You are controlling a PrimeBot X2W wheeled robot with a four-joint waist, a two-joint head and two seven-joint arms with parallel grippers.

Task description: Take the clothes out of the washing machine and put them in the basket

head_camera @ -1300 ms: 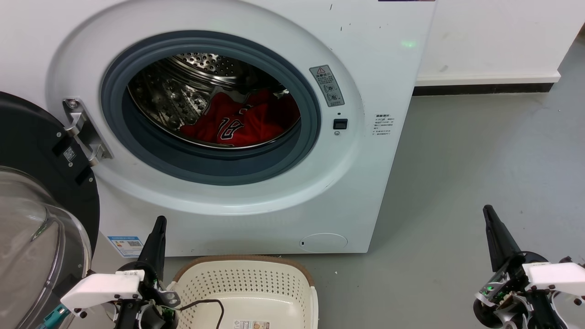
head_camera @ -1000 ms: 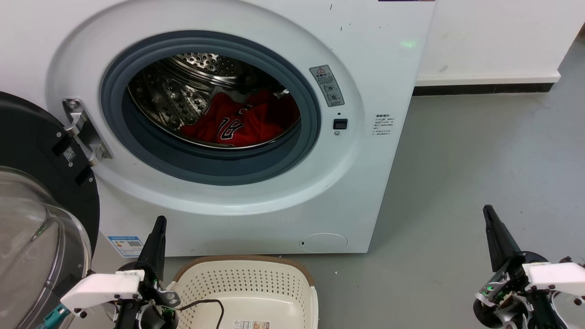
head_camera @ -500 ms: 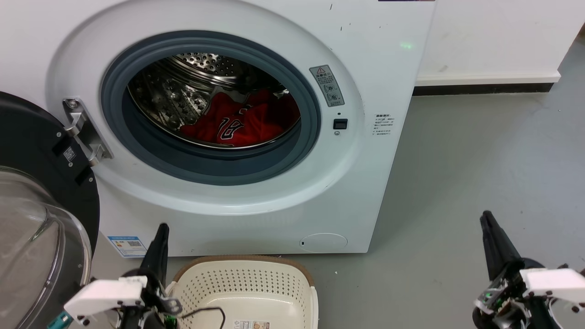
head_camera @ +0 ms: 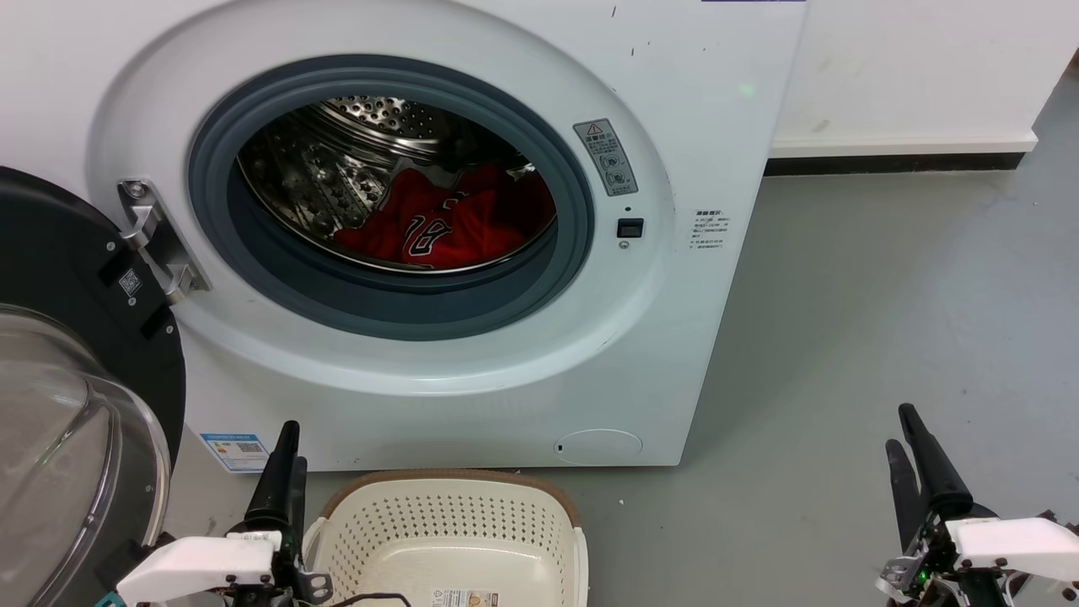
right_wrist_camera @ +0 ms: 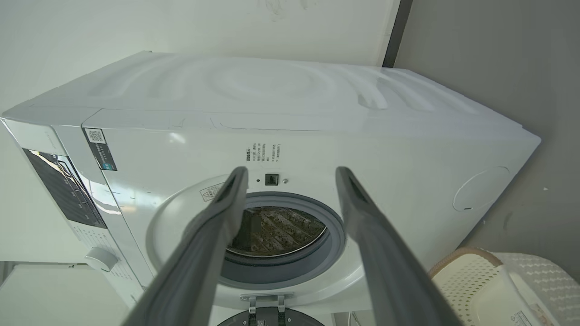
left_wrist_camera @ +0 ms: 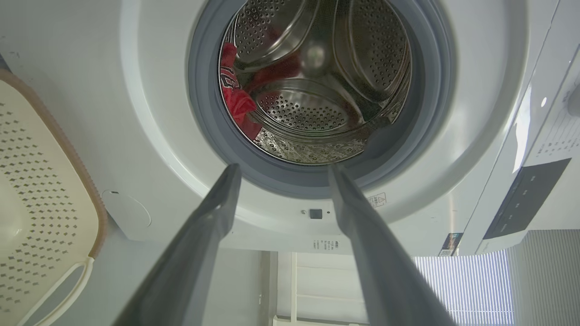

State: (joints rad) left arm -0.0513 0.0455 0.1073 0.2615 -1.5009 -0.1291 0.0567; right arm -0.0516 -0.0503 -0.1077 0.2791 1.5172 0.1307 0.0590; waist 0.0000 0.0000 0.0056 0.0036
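We find the red jerseys (head_camera: 438, 228) bunched low in the drum (head_camera: 337, 169) of the washing machine (head_camera: 700, 126); the basket (head_camera: 447, 518) stands on the floor (head_camera: 843, 337) below. Left gripper (left_wrist_camera: 284, 170) and right gripper (right_wrist_camera: 292, 172): fingers spread, empty. We judge the fabric light and limp; pinch a raised fold.

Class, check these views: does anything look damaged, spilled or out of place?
Only small dark scuffs on the upper front panel of the large white front-loading washing machine; the cream perforated plastic basket stands upright.
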